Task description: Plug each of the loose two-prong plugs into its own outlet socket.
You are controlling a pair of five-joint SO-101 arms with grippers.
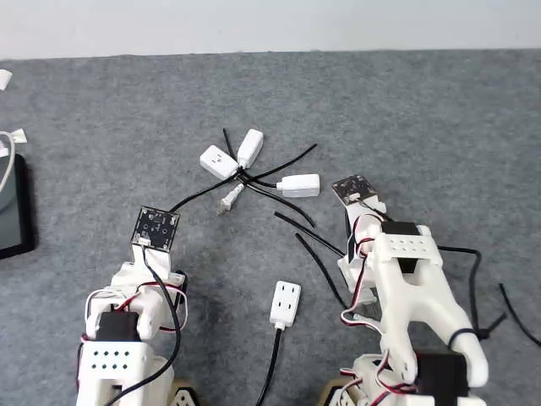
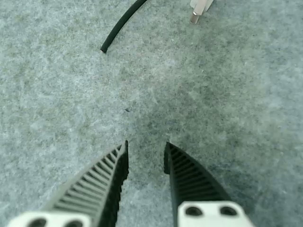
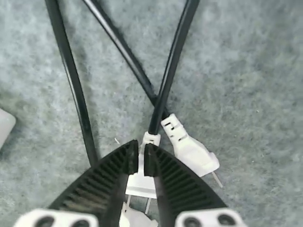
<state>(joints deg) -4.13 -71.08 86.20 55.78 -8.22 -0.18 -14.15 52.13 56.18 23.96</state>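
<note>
Currently, the left claw is found with its two ribbed black fingers apart, holding nothing, poised over the grey felt table covering. Well ahead of its tips the cut end of a black cord is seen. Farther off beside that is the metal-pronged nose of a white two-prong plug.

The right claw is recorded with its fingers set almost together, only a thin slit being left at the tips. A flat white two-prong plug lies directly under that slit. Its prongs point back toward the wrist, and its black lead runs away ahead of the tips. Whether this plug is actually pinched cannot be told. A second white two-prong plug lies just beside one finger, prongs likewise turned back. Its cord crosses the first plug's lead just ahead of the tips. A third black cable passes close by the other finger.

From the high view, a white rectangular outlet socket on its own black lead is noted between the two arms, with its slots unoccupied. Ahead of both claws a white socket block lies with its slotted face up — bunched with three further white cord-end pieces among crossing cords.
</note>
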